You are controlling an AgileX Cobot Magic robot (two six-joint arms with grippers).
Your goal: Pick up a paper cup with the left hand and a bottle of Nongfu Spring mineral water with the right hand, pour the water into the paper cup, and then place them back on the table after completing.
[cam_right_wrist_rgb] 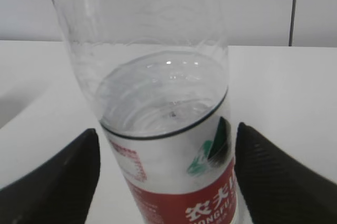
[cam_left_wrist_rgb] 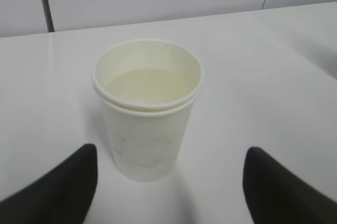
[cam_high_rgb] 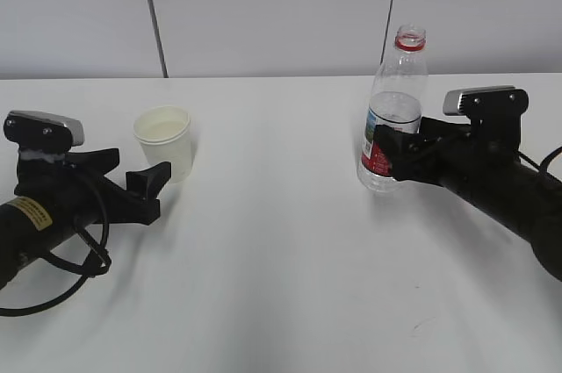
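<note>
A white paper cup (cam_high_rgb: 164, 140) stands upright on the white table (cam_high_rgb: 281, 268) at the left, with clear liquid (cam_left_wrist_rgb: 150, 86) in it. My left gripper (cam_high_rgb: 134, 171) is open, its black fingers (cam_left_wrist_rgb: 63, 187) spread wide just short of the cup (cam_left_wrist_rgb: 146, 134) and not touching it. An uncapped Nongfu Spring bottle (cam_high_rgb: 397, 83) with a red label stands upright at the right, about half full of water (cam_right_wrist_rgb: 158, 97). My right gripper (cam_high_rgb: 387, 155) is open around the bottle's lower part (cam_right_wrist_rgb: 174, 182), with a narrow gap on each side in the right wrist view (cam_right_wrist_rgb: 167, 134).
A grey panelled wall (cam_high_rgb: 281, 13) runs along the table's far edge. A black cable (cam_high_rgb: 61, 285) loops on the table beside the left arm. Bare tabletop lies between cup and bottle.
</note>
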